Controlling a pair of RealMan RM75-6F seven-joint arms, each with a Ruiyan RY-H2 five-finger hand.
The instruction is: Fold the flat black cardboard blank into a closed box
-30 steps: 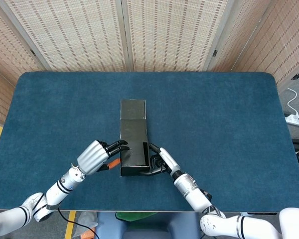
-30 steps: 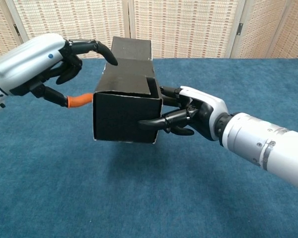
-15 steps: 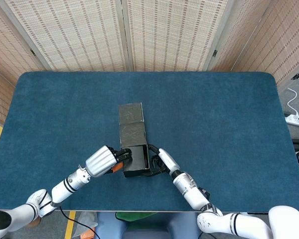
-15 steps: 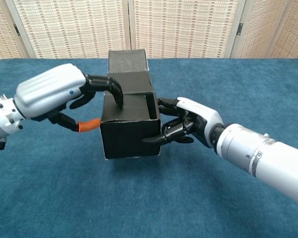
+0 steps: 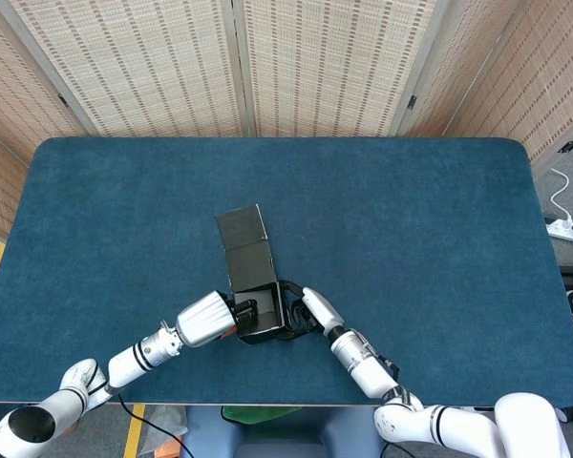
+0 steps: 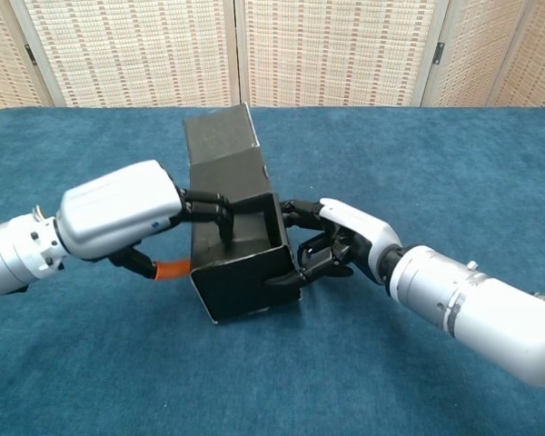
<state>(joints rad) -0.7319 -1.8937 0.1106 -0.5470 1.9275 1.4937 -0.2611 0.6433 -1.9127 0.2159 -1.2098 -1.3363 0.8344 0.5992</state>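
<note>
The partly folded black cardboard box sits near the front middle of the blue felt-covered tabletop, lying slantwise, its long axis running from about 11 o'clock down to 5 o'clock in the head view. Its near end is open at the top, and a flat black lid flap stands out from the far end toward 11 o'clock.

The left hand comes in from 8 o'clock; its dark fingers hook over the box's left wall and reach down into the open cavity, while an orange-tipped thumb presses the outside of that wall, so the wall is pinched between them.

The right hand comes in from 4 o'clock, its black fingers curled against the right wall and the near right corner of the box, gripping that side

In the chest view the box's near end tilts slightly up off the tabletop
</note>
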